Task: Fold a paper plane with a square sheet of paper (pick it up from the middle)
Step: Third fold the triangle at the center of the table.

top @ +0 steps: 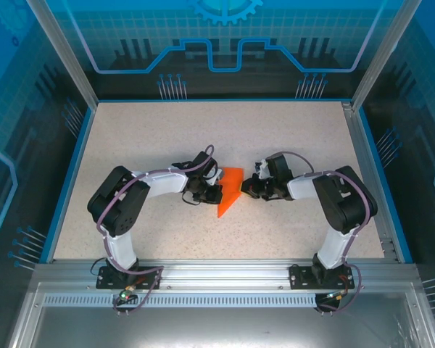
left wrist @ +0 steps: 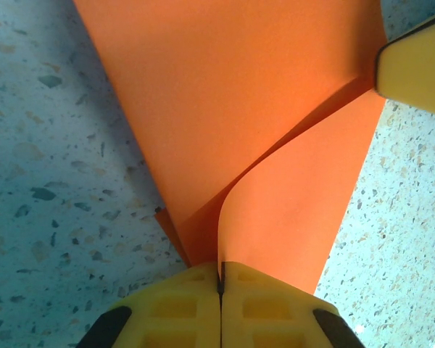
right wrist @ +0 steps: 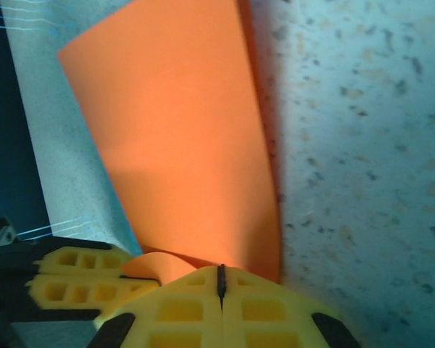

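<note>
Left gripper (top: 209,191) (left wrist: 221,283) has its yellow fingers pressed together on one orange paper (top: 230,190) (left wrist: 232,109) (right wrist: 174,145), where a raised flap curls into the slit between them. Right gripper (top: 251,188) (right wrist: 221,283) meets the sheet from the opposite side, fingers closed, seemingly nipping its edge. The paper, folded to a point aimed at the arm bases, sits mid-way across the speckled table (top: 167,138), between the two grippers.
</note>
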Controlling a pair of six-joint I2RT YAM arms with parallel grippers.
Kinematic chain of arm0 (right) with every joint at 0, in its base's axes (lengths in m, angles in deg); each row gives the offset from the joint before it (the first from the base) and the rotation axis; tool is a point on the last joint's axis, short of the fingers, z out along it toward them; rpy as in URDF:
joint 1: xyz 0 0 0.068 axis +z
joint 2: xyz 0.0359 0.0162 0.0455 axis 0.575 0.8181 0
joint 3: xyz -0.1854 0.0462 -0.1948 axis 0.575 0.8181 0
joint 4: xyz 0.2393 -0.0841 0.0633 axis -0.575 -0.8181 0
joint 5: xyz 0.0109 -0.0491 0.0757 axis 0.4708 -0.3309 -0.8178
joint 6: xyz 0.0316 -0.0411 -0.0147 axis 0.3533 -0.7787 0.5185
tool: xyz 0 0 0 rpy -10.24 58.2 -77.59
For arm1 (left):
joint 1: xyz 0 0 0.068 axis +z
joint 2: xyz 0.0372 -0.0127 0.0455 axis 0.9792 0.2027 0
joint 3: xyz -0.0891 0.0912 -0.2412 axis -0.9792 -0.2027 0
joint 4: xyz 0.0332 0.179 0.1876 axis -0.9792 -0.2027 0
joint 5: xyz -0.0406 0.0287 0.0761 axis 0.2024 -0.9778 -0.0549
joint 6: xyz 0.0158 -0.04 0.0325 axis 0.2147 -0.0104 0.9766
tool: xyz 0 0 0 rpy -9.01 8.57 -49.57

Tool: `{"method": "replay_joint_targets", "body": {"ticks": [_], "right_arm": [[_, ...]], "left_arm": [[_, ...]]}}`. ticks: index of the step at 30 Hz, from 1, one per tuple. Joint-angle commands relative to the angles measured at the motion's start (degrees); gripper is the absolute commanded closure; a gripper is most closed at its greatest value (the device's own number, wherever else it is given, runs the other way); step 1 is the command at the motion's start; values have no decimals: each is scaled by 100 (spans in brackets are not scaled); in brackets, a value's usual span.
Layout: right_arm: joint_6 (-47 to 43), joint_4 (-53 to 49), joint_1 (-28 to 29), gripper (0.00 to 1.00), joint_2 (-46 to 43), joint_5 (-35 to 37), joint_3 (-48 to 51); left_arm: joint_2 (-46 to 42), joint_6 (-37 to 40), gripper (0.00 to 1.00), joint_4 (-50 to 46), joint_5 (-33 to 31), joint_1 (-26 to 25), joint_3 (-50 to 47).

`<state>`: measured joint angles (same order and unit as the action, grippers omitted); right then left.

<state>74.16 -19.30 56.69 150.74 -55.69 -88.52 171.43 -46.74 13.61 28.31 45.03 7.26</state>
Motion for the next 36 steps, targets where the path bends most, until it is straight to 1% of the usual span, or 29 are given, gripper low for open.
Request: {"method": "replay_joint_targets", "body": {"ticks": [1,5,7,10,12,15,19,25,28,32,34,36], "right_arm": [[-132,8,-41,99,212,137,66],[-102,3,-45,98,246,127,69],[-117,-110,-32,97,15,54,20],[-283,-591,29,97,-354,167,-150],[-319,-678,104,97,-463,128,-225],[-277,-631,274,98,-399,-34,-332],[-194,-555,480,99,-248,57,-362],[-119,-486,531,99,130,87,-403],[-135,-536,530,99,251,214,-370],[-151,-693,530,100,340,384,-371],[-126,-707,531,100,346,411,-346],[-85,-691,537,100,337,438,-326]], "left_arm": [[145,109,94,-318,-69,-26,15],[132,104,94,-313,-83,-27,-5],[136,107,94,-334,-91,-25,4],[115,104,94,-328,-98,-27,2],[110,96,94,-332,-96,-29,20],[92,78,93,-313,-100,-26,33],[88,53,93,-318,-100,-22,37],[36,55,91,-319,-109,-27,42],[-73,16,87,-297,-92,-29,37],[-338,-87,77,-393,-201,-25,87],[-566,-192,69,-547,-507,-27,111],[-823,-275,66,-719,-803,-29,147]]}}
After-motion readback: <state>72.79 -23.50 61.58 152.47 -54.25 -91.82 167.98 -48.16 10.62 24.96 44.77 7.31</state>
